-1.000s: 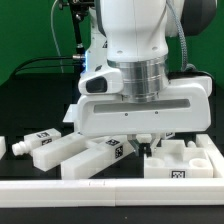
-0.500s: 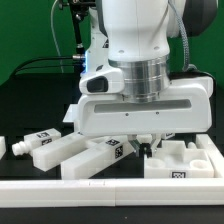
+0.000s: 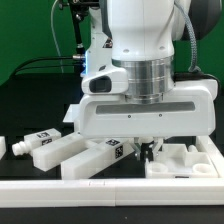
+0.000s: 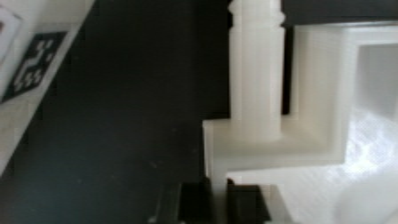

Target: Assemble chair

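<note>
Black tabletop (image 3: 30,110), green backdrop: chair parts (image 3: 88,160) lie loose along the near edge, looks like nothing's joined yet. Meanwhile the gripper (image 3: 148,147) hovers low over them, and it's nearly closed.

You see white chair parts (image 3: 50,153), some carrying black-and-white square tags (image 3: 118,150), on your black worktop (image 3: 30,108). Green backdrop (image 3: 22,30). White arm casing (image 3: 140,30) with a grey collar (image 3: 148,80).
</note>
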